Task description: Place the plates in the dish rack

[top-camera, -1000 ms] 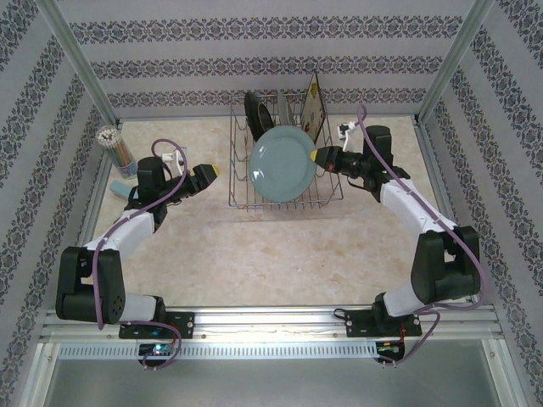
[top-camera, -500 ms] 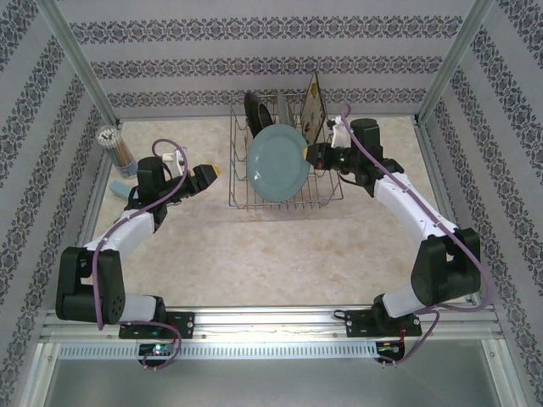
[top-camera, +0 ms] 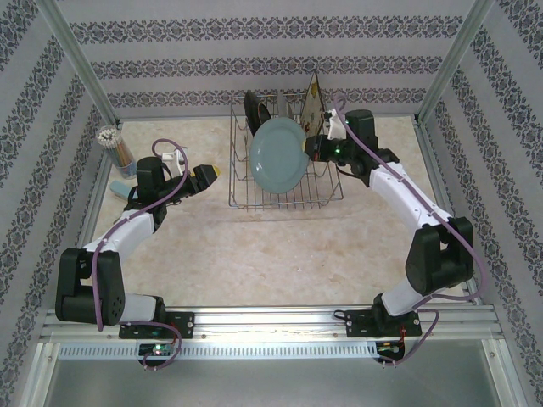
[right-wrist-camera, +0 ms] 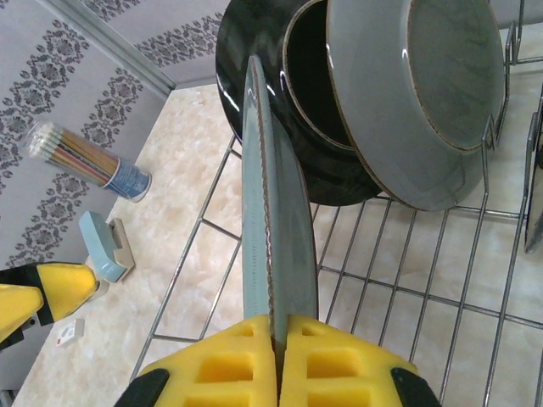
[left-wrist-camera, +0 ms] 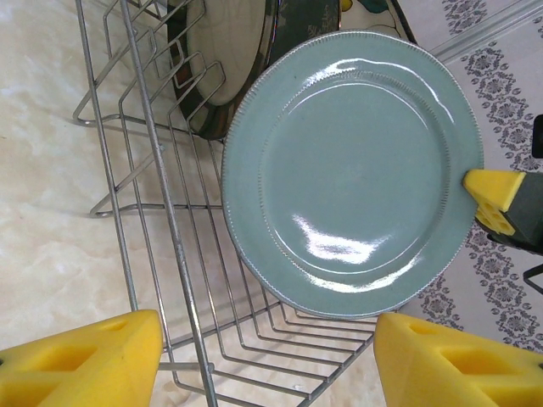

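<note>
The right fingers (right-wrist-camera: 229, 365) pinch the rim of the light-blue plate (right-wrist-camera: 276, 212), one yellow pad on each face. From the right wrist the plate is seen edge-on, standing upright. In the top view the same plate (top-camera: 278, 155) is on its edge above the front half of the dish rack (top-camera: 284, 203), its face turned toward the near edge of the bench (top-camera: 254, 254), with the right fingers (top-camera: 314, 150) at its right rim. I cannot tell if its lower rim already touches the wires.

Behind it, a dark plate (right-wrist-camera: 339, 178) and a grey plate (right-wrist-camera: 424, 102) stand close together between the tines at the back of the rack (right-wrist-camera: 407, 292). A square floral plate (top-camera: 314, 106) stands at the back right corner of the rack, tilted.

The left fingers (top-camera: 209, 172) are spread wide and hold nothing. They hang over the bench to the left of the rack, close beside it, and point toward it. From the left wrist, the two yellow pads (left-wrist-camera: 85, 360) are at the bottom corners, and between them are the rack wires (left-wrist-camera: 170, 246) and the full round face of the blue plate (left-wrist-camera: 352, 174).

At the left side of the bench there is a cup of thin coloured sticks (top-camera: 114, 144), and near it a small pale-blue object (top-camera: 121, 188).
</note>
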